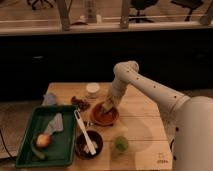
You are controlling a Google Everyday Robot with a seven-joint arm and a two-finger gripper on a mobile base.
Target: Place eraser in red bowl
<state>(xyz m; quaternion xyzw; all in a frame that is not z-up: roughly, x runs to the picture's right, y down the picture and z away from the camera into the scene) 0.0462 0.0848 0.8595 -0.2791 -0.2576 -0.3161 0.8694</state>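
Arm point(145, 85): white, reaching from the right, bent at an elbow above the table point(145, 132) and angling down to the left.
Pincer point(106, 106): low over the red bowl point(105, 116), right at its upper rim (whether it grips anything or is released I cannot tell from here).
Eraser: I cannot pick it out; the pincer covers the bowl's middle.
Red bowl: near the table's centre, just right of the green tray point(30, 132).
Dark brown bowl point(89, 144): in front of the red bowl, a long white-handled utensil point(83, 131) leaning out of it toward the upper left.
Small white cup point(92, 90): behind the red bowl, near the far edge.
Green cup point(120, 143): to the right of the dark bowl.
Green tray: holds an orange-yellow round fruit point(43, 140) and a pale flat thing point(54, 123).
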